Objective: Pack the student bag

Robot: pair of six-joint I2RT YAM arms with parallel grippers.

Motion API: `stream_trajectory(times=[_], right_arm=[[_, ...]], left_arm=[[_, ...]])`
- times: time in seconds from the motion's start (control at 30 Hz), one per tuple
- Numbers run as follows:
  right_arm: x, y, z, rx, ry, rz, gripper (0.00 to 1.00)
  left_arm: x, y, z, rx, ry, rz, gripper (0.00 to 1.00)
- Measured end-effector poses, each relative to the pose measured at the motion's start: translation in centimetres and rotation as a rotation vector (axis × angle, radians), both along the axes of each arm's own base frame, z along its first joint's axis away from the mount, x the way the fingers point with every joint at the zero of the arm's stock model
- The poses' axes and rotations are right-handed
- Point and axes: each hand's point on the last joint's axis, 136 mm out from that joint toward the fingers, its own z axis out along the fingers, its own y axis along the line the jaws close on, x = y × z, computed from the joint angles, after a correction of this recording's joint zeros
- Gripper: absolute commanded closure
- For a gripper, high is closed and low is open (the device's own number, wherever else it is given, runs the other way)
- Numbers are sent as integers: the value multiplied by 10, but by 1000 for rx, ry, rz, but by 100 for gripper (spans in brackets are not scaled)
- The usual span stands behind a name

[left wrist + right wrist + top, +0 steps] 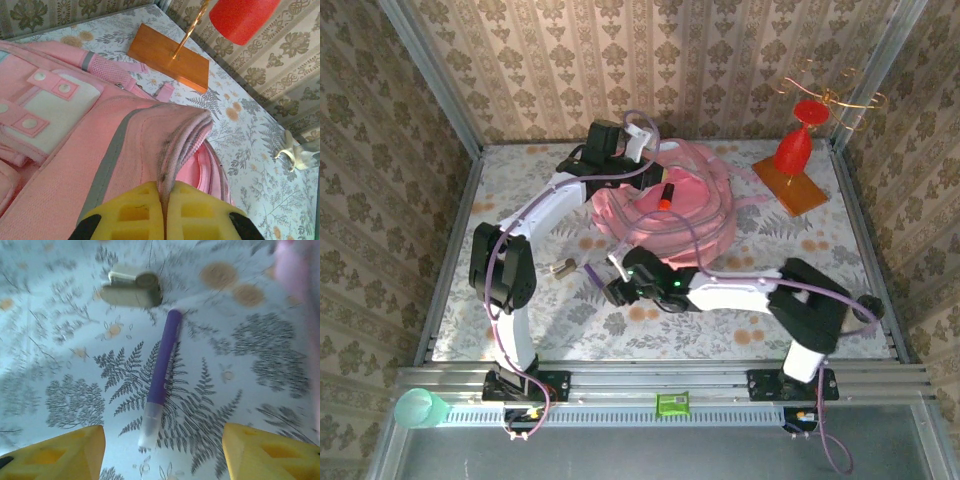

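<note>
The left fingers (132, 212) are pressed together at the bottom of the left wrist view, pinching a fold of the zip-edged rim of the student bag (60, 165). This grip is lifting the rim, apparently to hold the mouth open for loading. The pink bag is lying flat at the upper centre of the top view, on the far half of the bench (570, 320), and its white patch (55, 112) is facing up.

The right fingers (60, 450) are standing spread at the lower corners of the right wrist view and are gripping nothing. Between them, on the bench, a purple pen (162, 360) is lying free with its clear cap toward the bottom of the frame. This straddle suggests that the pen is the item in hand. A small tan object (132, 287) is lying just beyond the pen's far end, in the upper left. Judged from this layout, the pen is not yet packed.
</note>
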Motion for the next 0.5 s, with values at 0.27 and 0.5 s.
stream_trajectory(times=[0.27, 0.5], right_arm=[[27, 50, -42, -87, 28, 24, 42], [39, 49, -60, -165, 33, -25, 68]], left_arm=[[0, 0, 0, 1, 0, 0, 100], [0, 0, 0, 4, -7, -3, 100]])
